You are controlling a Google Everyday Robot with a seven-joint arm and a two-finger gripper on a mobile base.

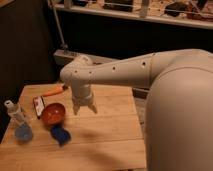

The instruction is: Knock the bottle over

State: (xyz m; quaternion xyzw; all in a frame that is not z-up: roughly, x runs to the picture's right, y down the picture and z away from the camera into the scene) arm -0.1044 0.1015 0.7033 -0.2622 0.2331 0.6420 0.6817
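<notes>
A small, slim bottle (14, 113) of clear, see-through plastic with a white cap stands upright near the left edge of a counter (110, 131) made of pale wooden planks. Just in front of the bottle, nearly touching its base, sits a small round light-blue cup (23, 132).

To the right of the bottle lies a small flat packet (38, 106) in red, white and black. Beside it is a round, shallow orange bowl (53, 114) with a smooth, glossy inside. A crumpled, soft-looking dark blue object (61, 135) lies just in front of the bowl, close to its rim. Behind the bowl, toward the back of the counter, a long thin tool with an orange handle (54, 91) lies flat at a slant.

The gripper (84, 109) hangs above the middle of the counter, just right of the bowl and well apart from the bottle. It points straight down. Its jaws are two short white prongs, spread apart with a gap between them, and they hold nothing. It casts a faint shadow on the planks below.

The gripper joins a thick, rounded white arm (120, 70) with a smooth matte shell and a few small dark dots along it. The arm runs up and right to a large curved white body that fills the right side of the view. The background is dark, with a railed shelf across the top.
</notes>
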